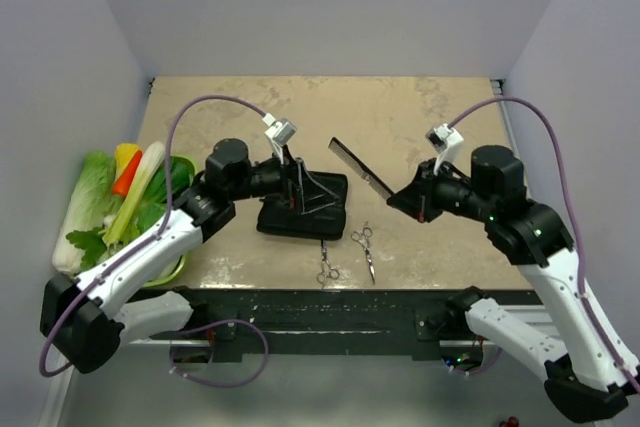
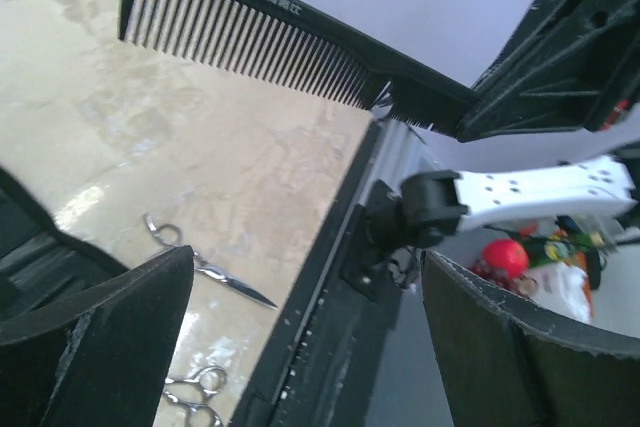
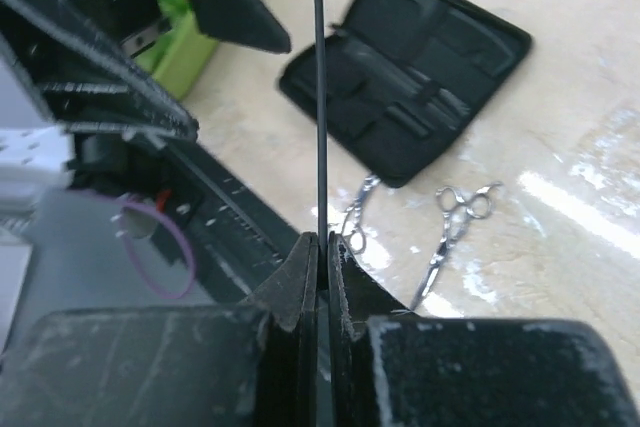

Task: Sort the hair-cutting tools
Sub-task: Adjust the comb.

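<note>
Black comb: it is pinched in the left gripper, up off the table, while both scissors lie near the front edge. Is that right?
No. The black comb is pinched in the right gripper, not the left, as the right wrist view shows; the left gripper is open. The rest holds: the comb is off the table, and both scissors lie near the front edge.

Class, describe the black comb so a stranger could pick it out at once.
Find the beige table, then the open black case on it. Right of it, the right gripper pinches one end of the comb. Unlike the two silver scissors, it is black, toothed and held aloft.
</note>
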`<action>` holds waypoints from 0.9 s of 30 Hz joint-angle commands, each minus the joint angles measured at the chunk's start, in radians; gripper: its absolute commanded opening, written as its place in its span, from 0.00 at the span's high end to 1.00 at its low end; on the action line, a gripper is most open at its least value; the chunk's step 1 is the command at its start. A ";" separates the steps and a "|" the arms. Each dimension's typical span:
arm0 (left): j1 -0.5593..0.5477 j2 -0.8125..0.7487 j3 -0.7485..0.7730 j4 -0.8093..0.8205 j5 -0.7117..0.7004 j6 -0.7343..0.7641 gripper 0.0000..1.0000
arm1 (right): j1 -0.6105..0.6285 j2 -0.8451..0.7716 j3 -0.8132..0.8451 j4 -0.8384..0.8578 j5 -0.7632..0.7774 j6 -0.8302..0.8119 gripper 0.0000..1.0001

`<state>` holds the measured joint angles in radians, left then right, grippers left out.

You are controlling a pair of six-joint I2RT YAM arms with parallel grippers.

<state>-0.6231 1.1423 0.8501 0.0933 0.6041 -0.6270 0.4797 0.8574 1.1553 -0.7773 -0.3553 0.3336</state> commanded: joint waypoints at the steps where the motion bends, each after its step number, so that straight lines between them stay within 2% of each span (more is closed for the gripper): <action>1: 0.003 -0.110 0.098 -0.136 0.151 -0.019 0.00 | 0.003 -0.095 0.087 -0.134 -0.218 -0.024 1.00; 6: 0.006 -0.188 0.113 -0.145 0.271 -0.039 0.00 | 0.003 -0.185 0.084 -0.198 -0.413 -0.027 1.00; 8: 0.006 -0.219 0.110 -0.142 0.308 -0.043 0.01 | 0.026 -0.214 0.051 -0.160 -0.470 0.016 1.00; 13: 0.005 -0.266 0.103 -0.144 0.352 -0.059 0.02 | 0.031 -0.258 0.024 -0.142 -0.525 0.042 1.00; 27: 0.005 -0.306 0.049 -0.075 0.425 -0.071 0.28 | 0.031 -0.193 0.020 -0.056 -0.537 0.070 1.00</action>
<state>-0.6220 0.8467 0.9146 -0.0330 0.9844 -0.6720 0.5098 0.6380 1.1755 -0.9081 -0.8566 0.3809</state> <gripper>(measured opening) 0.738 0.027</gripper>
